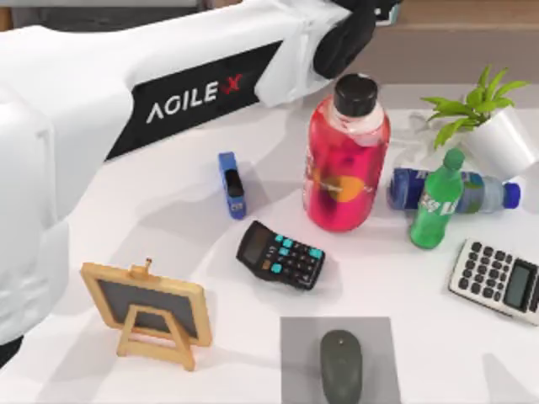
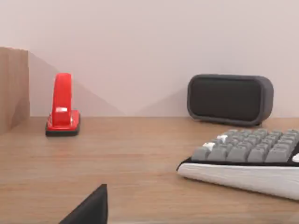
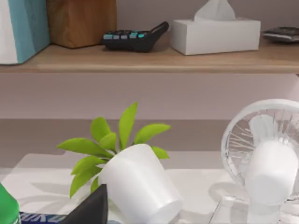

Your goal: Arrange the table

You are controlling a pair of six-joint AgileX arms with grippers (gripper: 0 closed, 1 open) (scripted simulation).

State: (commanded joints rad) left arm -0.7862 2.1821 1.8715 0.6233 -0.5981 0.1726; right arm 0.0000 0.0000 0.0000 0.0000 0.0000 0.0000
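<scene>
Red-filled clear plastic bottle with a black cap (image 1: 346, 156) stands right under my left arm's white forearm (image 1: 126, 93), whose grip I cannot tell, so a careless sweep could topple it onto the smooth white table (image 1: 396, 278).

Your left arm (image 1: 126, 93) is a thick, smooth white casing with rounded edges. Along its side runs a long black panel (image 1: 198, 94) carrying the word "AGILE" in white capitals, followed by an "X" whose strokes are partly red. Past the panel you see a white housing that ends in a rounded black part (image 1: 341, 38). In each wrist view you also find a dark, matte, wedge-shaped piece of your own hardware (image 2: 91, 210) at the frame's lower edge, coming to a point.
</scene>
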